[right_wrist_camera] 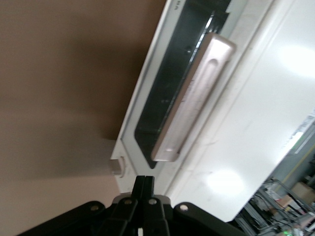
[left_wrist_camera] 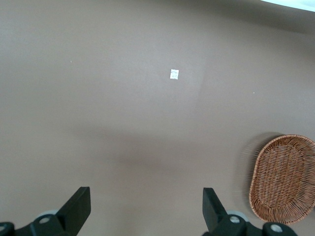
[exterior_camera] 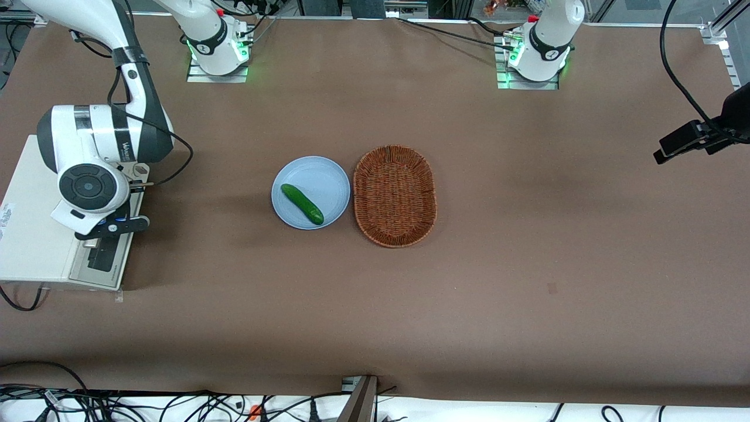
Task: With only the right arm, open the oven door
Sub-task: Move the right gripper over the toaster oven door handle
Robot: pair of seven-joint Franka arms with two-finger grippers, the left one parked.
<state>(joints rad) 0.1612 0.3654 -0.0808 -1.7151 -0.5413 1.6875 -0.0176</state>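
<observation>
The off-white toaster oven (exterior_camera: 32,234) stands at the working arm's end of the table. Its oven door (exterior_camera: 96,266) faces the table's middle and looks closed. In the right wrist view the door's dark glass (right_wrist_camera: 167,83) and long silver bar handle (right_wrist_camera: 192,98) show beside the oven's white top (right_wrist_camera: 261,128). The right arm (exterior_camera: 94,146) hangs over the oven's front edge. Its gripper (exterior_camera: 126,224) is above the door, with its black fingers pressed together and empty. The gripper (right_wrist_camera: 144,180) sits just short of the handle's near end, above the door frame, not touching the handle.
A light blue plate (exterior_camera: 328,173) with a green cucumber (exterior_camera: 302,203) lies at the table's middle. A brown wicker basket (exterior_camera: 395,195) lies beside it, toward the parked arm, and also shows in the left wrist view (left_wrist_camera: 285,179). Brown table cover (exterior_camera: 469,293) all around.
</observation>
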